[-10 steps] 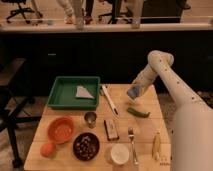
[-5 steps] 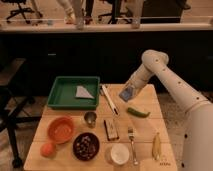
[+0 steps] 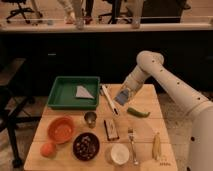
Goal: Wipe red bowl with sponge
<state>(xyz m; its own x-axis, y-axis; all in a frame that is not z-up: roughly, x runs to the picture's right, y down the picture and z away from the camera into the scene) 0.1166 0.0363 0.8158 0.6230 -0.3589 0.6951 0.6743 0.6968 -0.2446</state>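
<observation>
The red bowl (image 3: 61, 129) is a shallow orange-red dish at the front left of the wooden table. My gripper (image 3: 122, 100) hangs above the table's middle back, to the right of and behind the bowl and well apart from it. It is shut on the sponge (image 3: 122, 95), a small blue-grey block held just to the right of a white utensil (image 3: 109, 99). The white arm comes in from the right.
A green tray (image 3: 74, 78) at the back left holds a grey cloth (image 3: 84, 92). Around the red bowl are an orange fruit (image 3: 48, 149), a dark bowl (image 3: 86, 146) and a metal cup (image 3: 90, 118). Further right lie a brown block (image 3: 111, 128), a green vegetable (image 3: 138, 112), a fork (image 3: 132, 145) and a white cup (image 3: 119, 153).
The arm has swung left, carrying the gripper and sponge from over the table's right side toward the middle. Nothing on the table has shifted.
</observation>
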